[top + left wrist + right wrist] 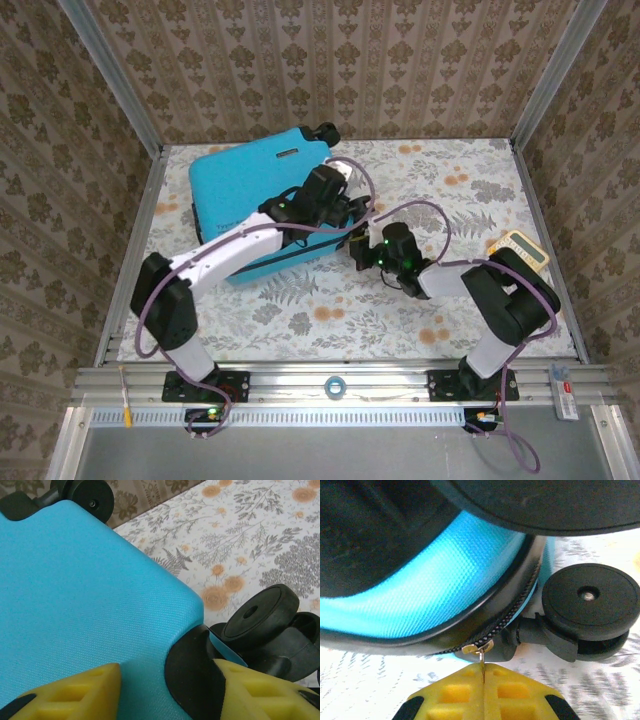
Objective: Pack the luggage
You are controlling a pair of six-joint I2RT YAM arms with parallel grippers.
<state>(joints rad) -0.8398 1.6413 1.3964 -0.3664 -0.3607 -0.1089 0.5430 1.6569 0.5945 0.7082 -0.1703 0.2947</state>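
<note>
The turquoise luggage (235, 190) lies flat and closed on the flowered table, its black wheels pointing right. My left gripper (330, 195) hovers over its right corner. In the left wrist view it (167, 672) is open, yellow fingers (95, 687) spread over the blue shell (85, 595) and the black wheel housing (192, 675), beside a wheel (260, 615). My right gripper (358, 250) is at the case's near right corner. In the right wrist view it (483, 666) is shut on the metal zipper pull (479, 649), on the black zipper track (515, 612) beside a wheel (590, 607).
A cream and yellow flat object (520, 250) lies near the table's right edge. A roll of blue tape (335, 387) sits on the front rail. Patterned walls enclose the table on three sides. Bare tabletop (450, 175) extends right of the case.
</note>
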